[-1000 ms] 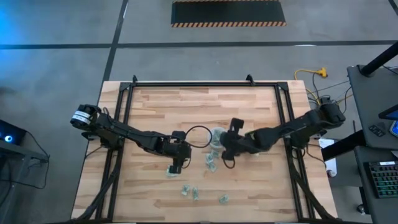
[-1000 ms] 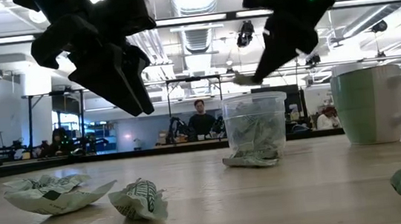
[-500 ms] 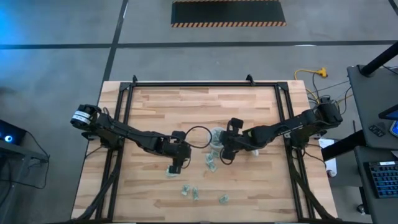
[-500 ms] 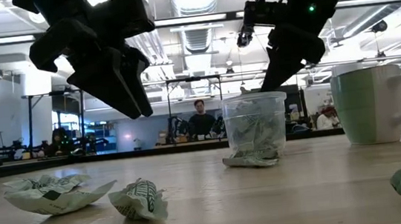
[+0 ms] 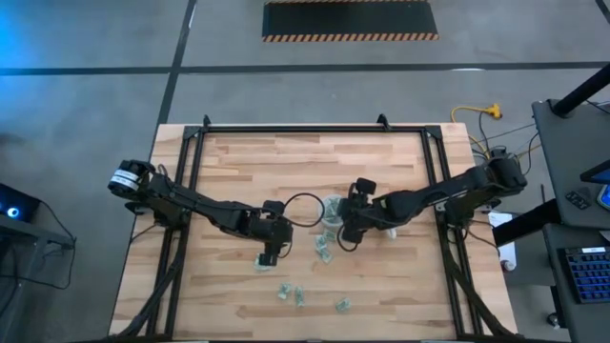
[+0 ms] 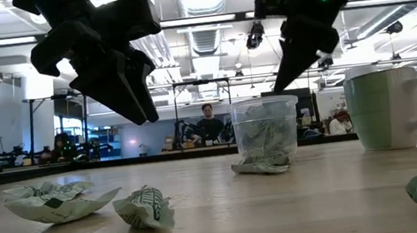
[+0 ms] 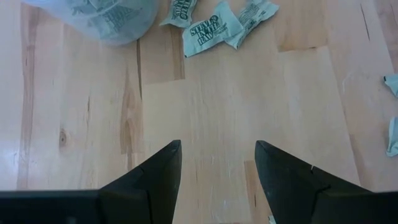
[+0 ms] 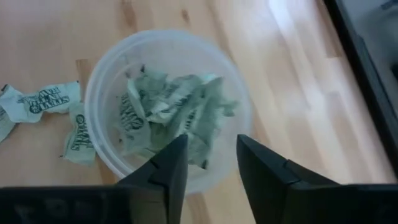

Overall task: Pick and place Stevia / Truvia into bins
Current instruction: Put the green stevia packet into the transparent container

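The sachets (image 7: 211,34) are light, thin and crumple easily; pinch one across its flat middle. Both the left gripper (image 7: 217,168) and the right gripper (image 8: 211,162) stand apart, empty.

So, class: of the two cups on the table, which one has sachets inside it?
The clear plastic cup, visibly stuffed with sachets. The green cup is opaque, contents unseen.

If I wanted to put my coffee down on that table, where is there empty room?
The far half of the wooden table, behind both arms, is bare. It is crowded mid-table around the clear cup, and loose sachets dot the near edge.
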You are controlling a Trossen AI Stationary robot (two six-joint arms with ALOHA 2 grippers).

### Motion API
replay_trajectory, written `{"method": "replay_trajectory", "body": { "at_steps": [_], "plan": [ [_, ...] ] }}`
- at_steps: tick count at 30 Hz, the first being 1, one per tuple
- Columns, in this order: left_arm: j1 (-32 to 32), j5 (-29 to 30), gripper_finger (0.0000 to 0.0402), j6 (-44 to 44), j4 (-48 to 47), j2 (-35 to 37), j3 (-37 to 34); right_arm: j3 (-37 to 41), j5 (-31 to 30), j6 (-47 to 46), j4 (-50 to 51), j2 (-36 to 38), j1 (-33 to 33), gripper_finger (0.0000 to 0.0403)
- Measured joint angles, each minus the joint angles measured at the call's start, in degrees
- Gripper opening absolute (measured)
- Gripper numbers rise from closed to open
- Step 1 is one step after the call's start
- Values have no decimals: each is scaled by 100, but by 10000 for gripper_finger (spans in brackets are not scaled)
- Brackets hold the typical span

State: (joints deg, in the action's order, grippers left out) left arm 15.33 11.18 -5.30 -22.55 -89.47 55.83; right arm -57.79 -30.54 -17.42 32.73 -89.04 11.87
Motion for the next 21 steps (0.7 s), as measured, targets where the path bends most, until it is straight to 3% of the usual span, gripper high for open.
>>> {"method": "replay_trajectory", "body": {
  "at_steps": [6,13,17,21],
  "plan": [
    [16,-63,187,-141,-91,0,-5,-411,-251,-243,758,246,252,141],
    [191,-966,187,-947,-358,0,-163,-390,-254,-149,745,578,885,126],
    [412,-1000,187,-1500,-945,0,-211,-278,-258,-145,743,653,1254,117],
    [646,-998,187,-1756,-892,0,-245,-189,-258,-145,723,657,1529,110]
  ]
}}
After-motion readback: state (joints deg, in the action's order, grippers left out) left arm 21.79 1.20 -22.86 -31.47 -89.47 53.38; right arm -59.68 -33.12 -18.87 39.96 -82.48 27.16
